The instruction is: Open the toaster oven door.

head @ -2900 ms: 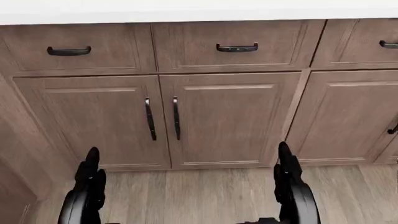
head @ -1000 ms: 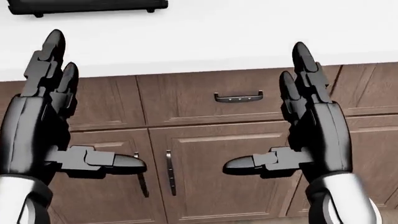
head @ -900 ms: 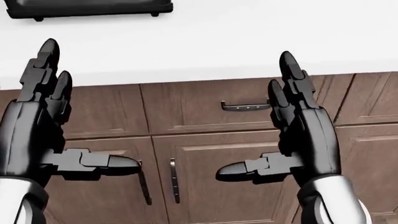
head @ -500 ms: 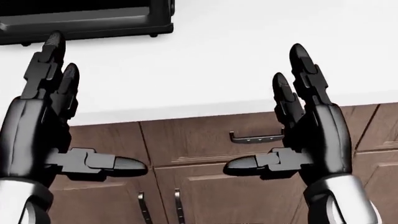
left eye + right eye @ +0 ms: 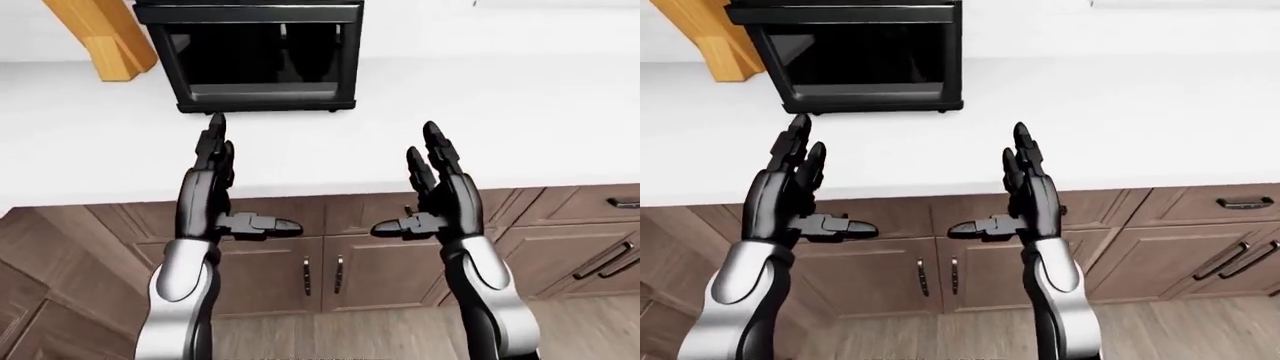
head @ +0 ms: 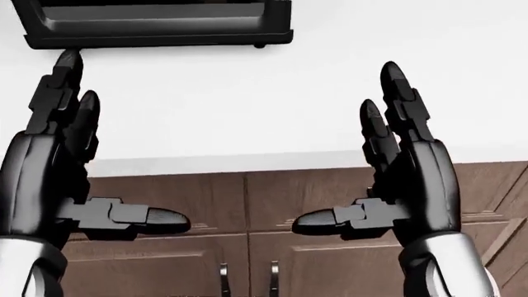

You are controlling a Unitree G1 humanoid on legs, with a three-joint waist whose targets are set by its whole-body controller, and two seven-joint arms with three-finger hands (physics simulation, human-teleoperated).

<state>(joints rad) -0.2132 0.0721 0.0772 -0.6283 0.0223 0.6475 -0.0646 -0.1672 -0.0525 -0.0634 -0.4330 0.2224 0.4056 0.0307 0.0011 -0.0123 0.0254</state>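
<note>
Toaster oven sits on the white worktop, door shut, glass dark; its handle looks to be the bar along the top edge of the door, barely in frame in the eye views. Left hand and right hand are both raised short of the oven, fingers straight and close together, thumbs pointing at each other, holding nothing. Left fingertips sit just below the oven's lower left corner; right hand is well off to the oven's right. Risks: the handle is far up the oven from both hands, so a reach from here could hit the glass or base instead and shove the whole oven toward the wall. Wooden block just left of the oven could catch the left arm. Pulling off-centre may skew the oven rather than swing the door.
</note>
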